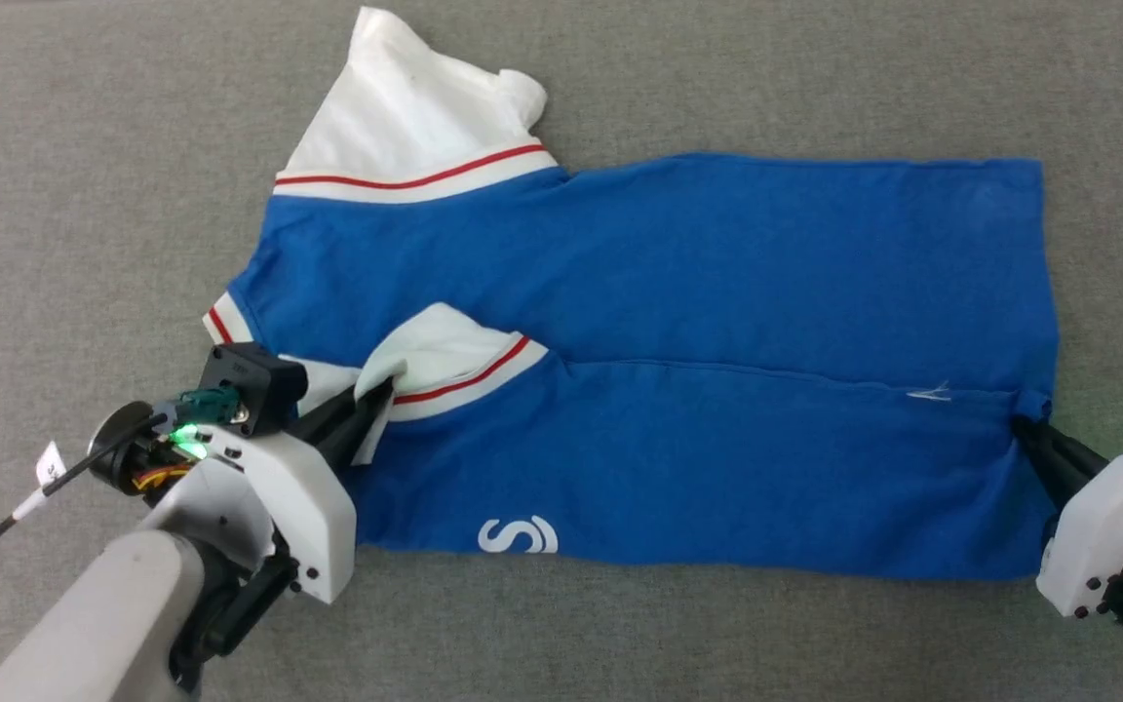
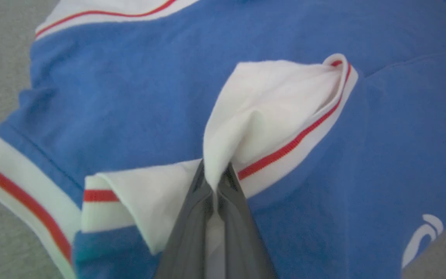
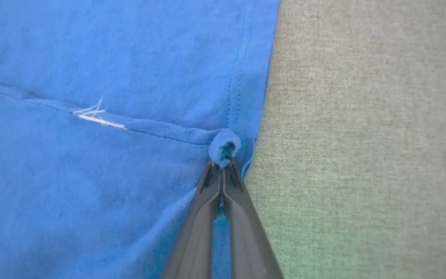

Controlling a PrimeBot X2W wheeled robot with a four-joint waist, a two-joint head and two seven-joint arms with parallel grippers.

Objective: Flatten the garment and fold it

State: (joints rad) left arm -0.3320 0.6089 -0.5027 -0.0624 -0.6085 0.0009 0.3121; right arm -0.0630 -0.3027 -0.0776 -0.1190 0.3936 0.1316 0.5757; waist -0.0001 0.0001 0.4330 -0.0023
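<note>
— grey woven cloth (image 1: 84, 117) covers the whole surface, flat and a little fuzzy. what are the jaws doing on it?

— start at the left gripper (image 2: 216, 174): its two dark fingers are pressed together on a peak of the white sleeve (image 2: 269, 112), pinching it so the soft knit tents up from the tips. the right gripper (image 3: 222, 161) is clamped as well, on a small rolled nub of blue fabric at the hem corner (image 3: 225, 147).

— why those two spots?

— my reading: they sit at opposite ends of one long flap edge (image 1: 737, 370) that runs across the middle. holding both ends lets the arms carry that edge as a straight line, not a sagging one.

— and the shirt itself?

— the shirt (image 1: 717, 253) lies spread across the middle of the cloth, sleeves toward the left arm, hem toward the right. the near half looks laid over the body, so i judge a lengthwise fold is in hand. it is thin, limp blue jersey with a red stripe on white ribbing. the far sleeve (image 1: 406, 107) sticks out loose, and a white logo (image 1: 518, 536) shows near the front edge.
</note>
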